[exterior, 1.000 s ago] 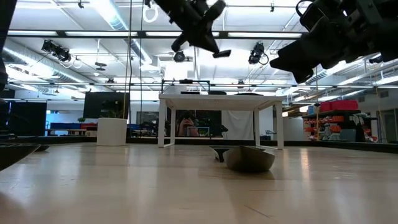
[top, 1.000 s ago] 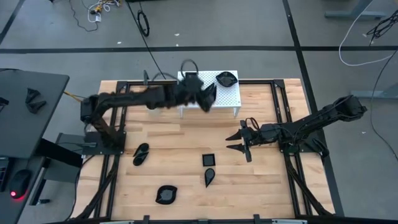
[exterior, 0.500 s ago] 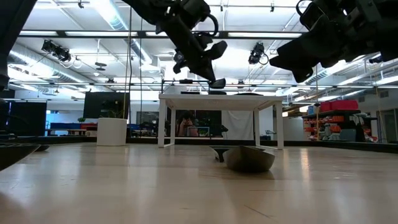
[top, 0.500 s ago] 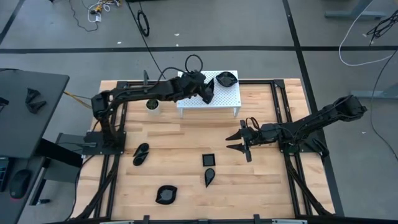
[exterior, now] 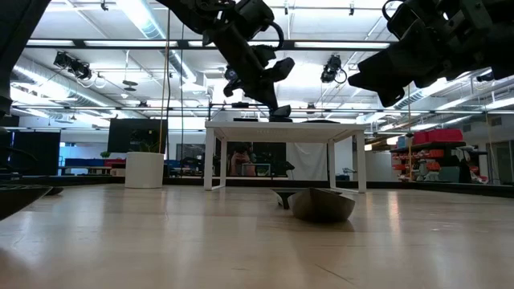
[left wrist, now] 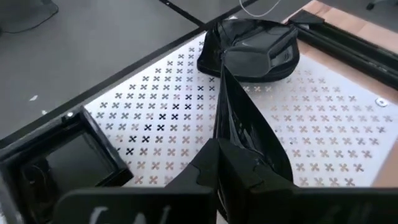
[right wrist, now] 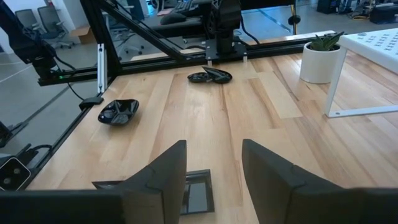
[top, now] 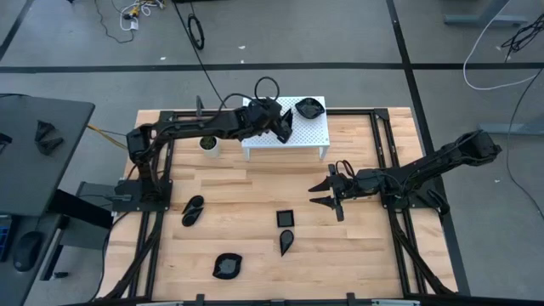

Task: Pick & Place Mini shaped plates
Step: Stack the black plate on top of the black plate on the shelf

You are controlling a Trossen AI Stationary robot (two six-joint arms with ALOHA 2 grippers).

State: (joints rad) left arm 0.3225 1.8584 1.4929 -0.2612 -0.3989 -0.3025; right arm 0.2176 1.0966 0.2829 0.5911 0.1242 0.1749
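Wooden table (top: 246,195), dark frame rails along the sides

White perforated stand (top: 306,136) at the far edge, middle. One black plate (top: 308,107) sits on its top near the far right corner

Left arm reaches across to the stand; left gripper (top: 285,126) is over the stand top, clamped narrow on a thin black plate held on edge (left wrist: 239,127). In the left wrist view that plate stands upright between the fingers, lower edge hidden behind them, so I can't tell whether it touches the stand. In the low view the plate's lower end (exterior: 279,115) sits right at the stand's top line; contact not resolvable

Right arm hangs over the right half of the table, right gripper (top: 327,194) well apart from the stand, fingers part open, nothing between them. The right wrist view looks down between the fingers (right wrist: 163,168) at the square plate (right wrist: 198,196), partly hidden by the left-hand finger

Plates loose on the table: two teardrop plates on the left, square plate (top: 285,218) centre, teardrop plate (top: 286,241) just nearer than it, rounded plate (top: 227,266) near the front edge

Small white pot with plant (top: 209,144) just left of the stand, partly under the left arm

Low view: two plates (exterior: 321,205) in front of the stand; which ones they are can't be told

Eight plates visible
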